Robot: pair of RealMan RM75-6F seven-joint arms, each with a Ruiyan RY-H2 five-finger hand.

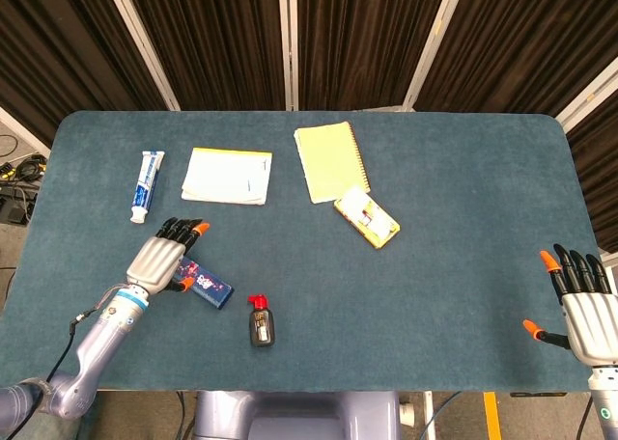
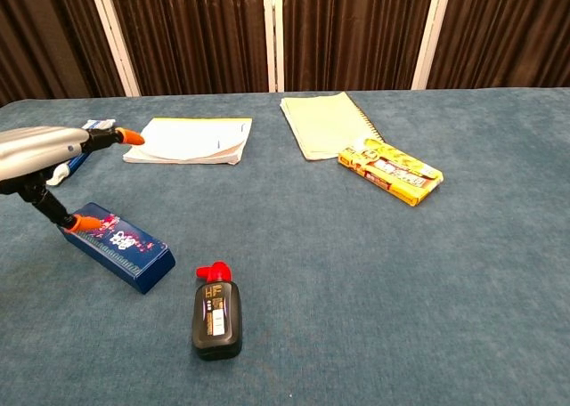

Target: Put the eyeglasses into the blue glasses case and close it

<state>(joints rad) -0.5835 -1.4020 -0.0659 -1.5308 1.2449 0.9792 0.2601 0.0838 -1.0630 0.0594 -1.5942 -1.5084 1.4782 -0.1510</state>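
Note:
The blue glasses case [image 1: 207, 287] [image 2: 121, 247] lies flat and closed on the blue table cloth near the front left. My left hand [image 1: 160, 262] [image 2: 41, 149] hovers over its left end with fingers stretched out and lifted. Only the thumb tip [image 2: 83, 220] touches the end of the case. No eyeglasses show in either view. My right hand [image 1: 584, 311] hovers over the table's front right corner, fingers spread and holding nothing. It does not appear in the chest view.
A black ink bottle with a red cap [image 1: 261, 323] [image 2: 216, 313] lies just right of the case. Further back are a toothpaste tube [image 1: 145, 185], a white booklet [image 1: 228, 176], a yellow notebook [image 1: 331, 160] and a yellow packet [image 1: 367, 217].

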